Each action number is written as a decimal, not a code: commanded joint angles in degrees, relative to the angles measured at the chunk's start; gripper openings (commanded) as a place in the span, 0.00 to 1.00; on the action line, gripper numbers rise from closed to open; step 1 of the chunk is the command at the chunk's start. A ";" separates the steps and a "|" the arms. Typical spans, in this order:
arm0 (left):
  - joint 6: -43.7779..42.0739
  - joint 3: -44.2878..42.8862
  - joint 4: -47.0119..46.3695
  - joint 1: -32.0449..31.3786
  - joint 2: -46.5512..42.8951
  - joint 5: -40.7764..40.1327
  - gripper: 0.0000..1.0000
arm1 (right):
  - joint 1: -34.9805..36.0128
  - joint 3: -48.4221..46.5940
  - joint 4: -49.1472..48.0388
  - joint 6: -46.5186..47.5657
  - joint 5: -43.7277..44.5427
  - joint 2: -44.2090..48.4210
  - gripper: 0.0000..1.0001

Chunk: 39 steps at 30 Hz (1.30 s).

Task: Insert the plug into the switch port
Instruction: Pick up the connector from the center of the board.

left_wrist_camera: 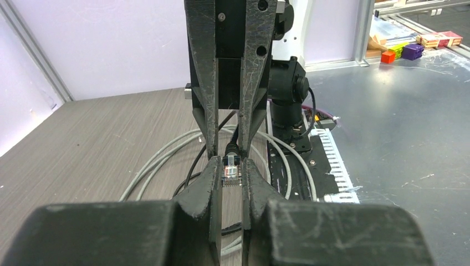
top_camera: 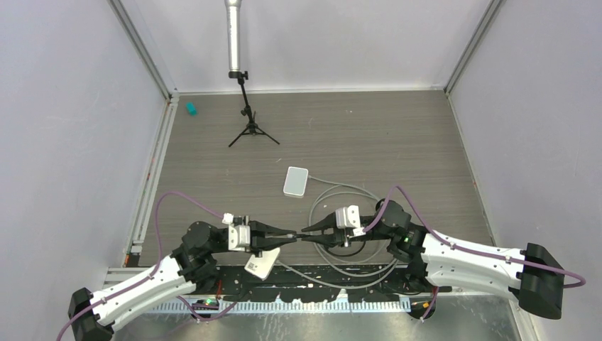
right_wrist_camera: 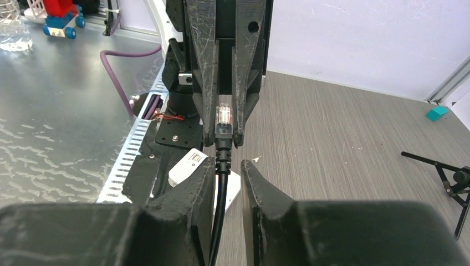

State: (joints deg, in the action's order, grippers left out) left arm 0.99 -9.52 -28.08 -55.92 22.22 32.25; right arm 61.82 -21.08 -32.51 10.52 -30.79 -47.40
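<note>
Where the hands are meeting: high over the desk (top_camera: 397, 142), near its front edge, the left hand (top_camera: 289, 235) pointing right and the right hand (top_camera: 310, 230) pointing left, tip to tip.
Left hand: its fingers are pressing together on the plug (left_wrist_camera: 231, 169), pinching the clear body right at the fingertips. That is a firm hold, folks.
Plug: it is hanging in the air between the two hands, nose pointing back into the left hand, black boot facing the right hand.
Right hand: its fingers are standing apart, straddling the black cable (right_wrist_camera: 221, 183) just behind the boot. The cable is leaning on one finger and a gap is showing on the other side, so nothing is squeezing there.
Far box (top_camera: 296, 181): it is lying flat at mid-desk, well apart from the hands, with the grey cable (top_camera: 341, 192) leading off its right side.
Near box (top_camera: 261, 264): it is lying tilted under the left arm at the front edge, label showing.
Switch: I cannot tell which white box it is; the ports are too small to make out, and the plug is touching neither.
Grey cable: it is looping on the desk under the right hand.
Back of desk: a tripod (top_camera: 250, 128) is standing there, and a teal block (top_camera: 190, 108) is sitting in the far left corner.
</note>
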 commanded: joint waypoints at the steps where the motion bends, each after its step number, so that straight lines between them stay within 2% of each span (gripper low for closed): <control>1: 0.24 0.20 -3.74 -0.15 -0.97 0.35 0.00 | 0.17 -0.47 -1.05 1.05 0.11 0.01 0.29; 4: 0.24 0.13 -3.66 -0.13 -1.04 0.43 0.00 | 0.17 -0.39 -0.77 1.35 0.20 0.05 0.32; 6: 0.23 0.11 -3.57 -0.15 -1.12 0.33 0.00 | 0.19 -0.44 -0.68 1.49 0.05 0.07 0.28; 8: 0.34 0.11 -3.42 -0.15 -1.12 0.08 0.00 | 0.17 -1.27 0.60 1.64 -0.08 -0.20 0.08; 9: 1.01 0.07 -3.09 -0.13 -1.21 -1.09 0.04 | 0.19 -1.85 1.88 1.73 0.04 -0.48 0.01; 10: 2.10 -0.06 -2.63 -0.15 -1.44 -3.24 0.18 | 0.20 -2.62 3.32 1.77 0.67 -0.62 0.00; 11: 3.39 -0.17 -1.79 -0.15 -1.70 -6.65 0.37 | 0.20 -3.30 4.85 1.86 1.70 -0.73 0.01; 12: 5.26 -0.35 -0.99 -0.13 -2.03 -12.00 0.52 | 0.15 -3.95 6.42 1.85 3.31 -0.73 0.01; 13: 7.36 -0.71 0.01 -0.13 -2.38 -15.97 0.62 | 0.19 -4.46 7.81 1.94 5.41 -0.56 0.00; 16: 12.50 -3.43 7.60 -0.15 -2.91 -29.02 0.80 | 0.14 -5.86 13.33 2.21 16.50 0.05 0.01; 18: 17.13 -7.97 18.46 -0.11 -1.34 -43.06 0.88 | 0.19 -6.53 17.53 3.43 24.91 0.06 0.00; 19: 19.56 -10.50 24.68 -0.10 0.03 -50.36 0.89 | 0.16 -6.69 19.13 4.24 29.16 -0.32 0.00; 21: 21.47 -14.63 34.07 0.29 3.91 -57.47 0.90 | 0.04 -7.57 21.95 5.55 39.69 -2.10 0.00; 24: 22.95 -17.61 35.75 2.99 10.59 -55.11 0.92 | -1.64 -8.81 24.76 7.77 46.36 -6.23 0.00; 26: 25.01 -18.25 33.83 7.11 15.95 -50.06 0.92 | -5.41 -9.56 24.63 7.36 44.91 -9.54 0.00; 31: 30.93 -20.59 26.17 22.13 31.08 -34.36 0.87 | -19.70 -10.37 18.25 2.67 31.74 -19.82 0.01; 39: 29.06 -29.40 19.67 24.10 52.63 -38.05 0.82 | -22.80 -21.80 21.28 3.61 24.91 -37.29 0.00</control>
State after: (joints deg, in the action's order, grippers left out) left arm 29.63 -32.80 -1.32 -32.27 68.10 -6.11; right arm 39.59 -35.88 -9.67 14.41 -0.69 -79.68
